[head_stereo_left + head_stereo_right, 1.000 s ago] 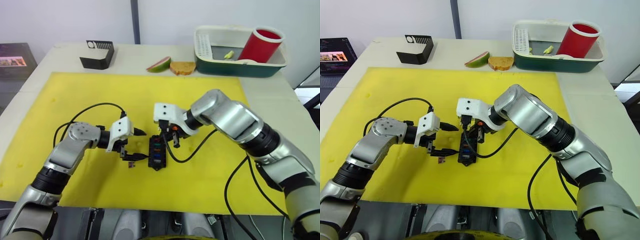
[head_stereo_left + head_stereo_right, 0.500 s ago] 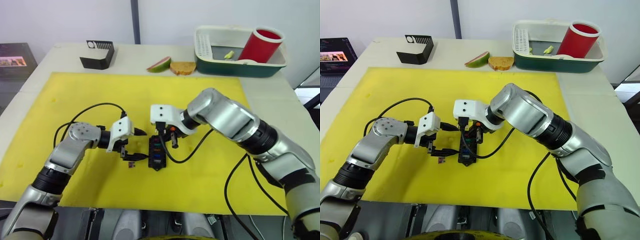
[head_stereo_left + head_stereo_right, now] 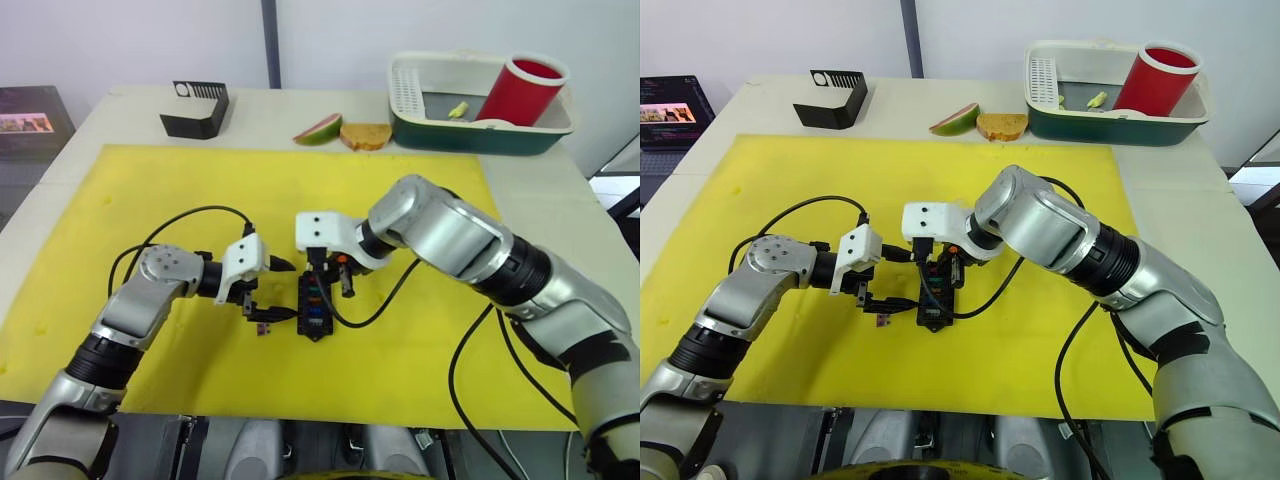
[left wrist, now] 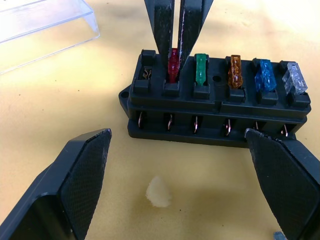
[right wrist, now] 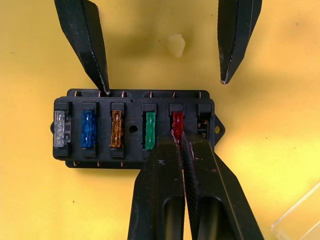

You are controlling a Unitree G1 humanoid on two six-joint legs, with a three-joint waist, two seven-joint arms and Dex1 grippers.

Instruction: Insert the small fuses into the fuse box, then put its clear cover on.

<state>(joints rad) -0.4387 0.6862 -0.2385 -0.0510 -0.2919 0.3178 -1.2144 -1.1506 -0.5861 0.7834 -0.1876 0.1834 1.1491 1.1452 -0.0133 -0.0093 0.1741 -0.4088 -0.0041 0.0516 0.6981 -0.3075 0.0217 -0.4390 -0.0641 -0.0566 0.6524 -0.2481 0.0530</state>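
**Seating the red fuse, fifth of six**

Pushing the red fuse (image 5: 177, 125) into its slot in the fuse box (image 5: 134, 128), which sits on the yellow mat (image 3: 400, 200) between my two grippers. Grey, blue, amber and green fuses are already in their slots; the end slot past the red one is empty.

My right gripper (image 5: 181, 142) is pinched tight on the red fuse from above. My left gripper (image 4: 190, 180) hangs wide apart beside the box, one finger off the empty-slot end, the other by the long side, holding nothing.

To do it well, I think: press straight down, no tilt, so the blades don't bind. Close the left fingers on the box if it slides. Release only once the red top sits level with the green one.

The clear cover (image 4: 45, 20) lies on the mat just beyond the box.
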